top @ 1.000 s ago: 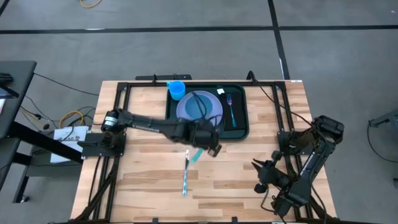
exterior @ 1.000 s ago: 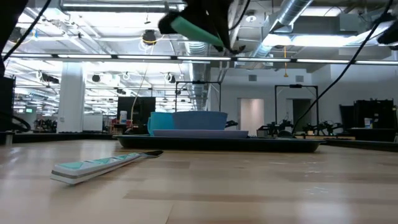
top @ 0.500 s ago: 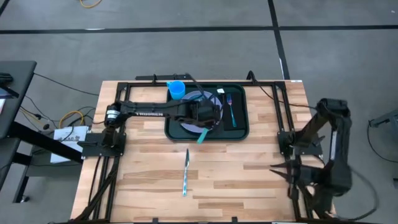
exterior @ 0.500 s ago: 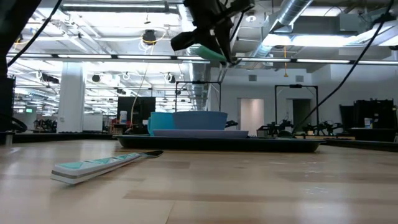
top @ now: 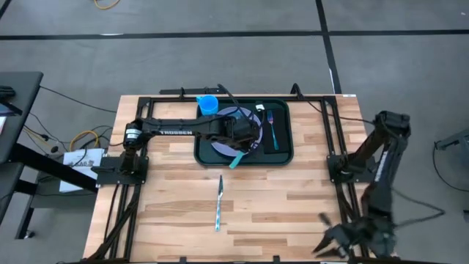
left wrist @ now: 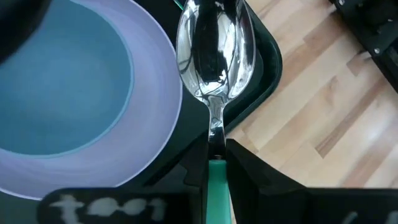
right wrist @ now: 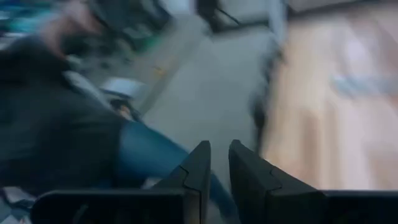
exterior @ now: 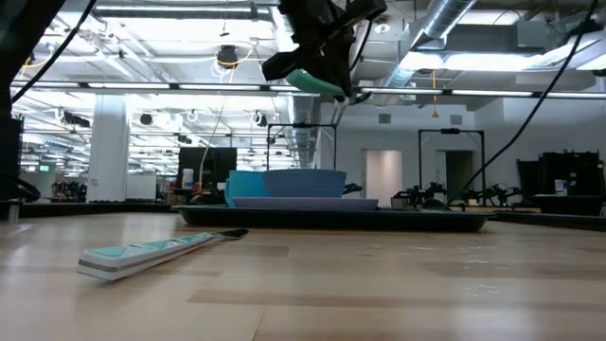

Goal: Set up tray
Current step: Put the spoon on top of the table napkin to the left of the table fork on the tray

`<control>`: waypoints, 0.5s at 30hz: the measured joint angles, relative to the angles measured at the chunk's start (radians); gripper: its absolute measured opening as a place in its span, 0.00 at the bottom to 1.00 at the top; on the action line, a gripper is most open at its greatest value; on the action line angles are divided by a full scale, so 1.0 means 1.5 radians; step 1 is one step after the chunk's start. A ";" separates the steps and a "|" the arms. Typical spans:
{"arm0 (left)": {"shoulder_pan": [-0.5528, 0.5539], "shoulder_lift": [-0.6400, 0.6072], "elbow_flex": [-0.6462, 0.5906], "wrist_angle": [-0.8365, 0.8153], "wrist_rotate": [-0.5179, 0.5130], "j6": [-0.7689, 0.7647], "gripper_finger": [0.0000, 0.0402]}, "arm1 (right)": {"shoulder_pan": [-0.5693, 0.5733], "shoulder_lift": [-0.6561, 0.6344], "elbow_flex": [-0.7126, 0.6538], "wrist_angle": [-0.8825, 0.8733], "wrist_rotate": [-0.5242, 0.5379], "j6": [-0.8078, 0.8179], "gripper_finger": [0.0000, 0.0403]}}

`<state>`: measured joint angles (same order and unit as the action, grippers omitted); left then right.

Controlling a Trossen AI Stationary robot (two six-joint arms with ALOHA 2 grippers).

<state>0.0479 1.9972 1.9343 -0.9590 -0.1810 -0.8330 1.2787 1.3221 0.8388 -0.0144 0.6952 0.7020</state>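
Observation:
My left gripper (top: 247, 138) (left wrist: 216, 149) hangs over the dark tray (top: 282, 155), at the right side of the lavender plate (top: 223, 125), and is shut on a spoon (left wrist: 214, 50) with a green handle (top: 235, 160). In the low view the spoon's green handle (exterior: 312, 80) shows high above the table. A blue cup (top: 208, 105) stands at the tray's far left corner. A teal-handled fork (top: 272, 126) lies in the tray beside the plate. A teal-handled knife (top: 218, 204) (exterior: 151, 254) lies flat on the table. My right gripper (top: 330, 240) (right wrist: 217, 149) is slightly open at the table's near right edge. My left gripper pinches the spoon between its two fingers at the neck (left wrist: 216, 140), where the metal stem meets the green handle. The shiny bowl reaches out ahead of the fingertips, and the handle sticks out behind toward the near edge. The spoon is lifted clear above the tray, tilted.
Bare wood lies between the tray and the table's near edge, with only the knife on it. Black frame rails (top: 333, 139) run along the table's left, right and far sides. The right wrist view looks past the table edge at the floor and a person's clothing (right wrist: 74, 149).
My left gripper has carried the spoon from over the bare wood just near the tray toward the far edge, and now hangs over the tray beside the plate. My right arm has swung toward the table's near edge, and its gripper now sits at the near right corner.

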 joint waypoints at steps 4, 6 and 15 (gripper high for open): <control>0.000 0.000 0.000 0.000 0.026 -0.014 0.05 | -0.107 0.073 0.001 0.277 -0.205 -0.270 0.13; 0.000 0.000 0.000 0.000 0.026 -0.031 0.05 | -0.166 0.100 0.025 0.307 -0.352 -0.345 0.13; 0.017 0.000 0.000 0.008 0.032 -0.063 0.05 | -0.302 -0.014 0.047 0.075 -0.534 -0.471 0.13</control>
<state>0.0728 1.9972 1.9343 -0.9466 -0.1337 -0.9272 0.8265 1.3018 0.9096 0.0988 -0.1056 -0.0051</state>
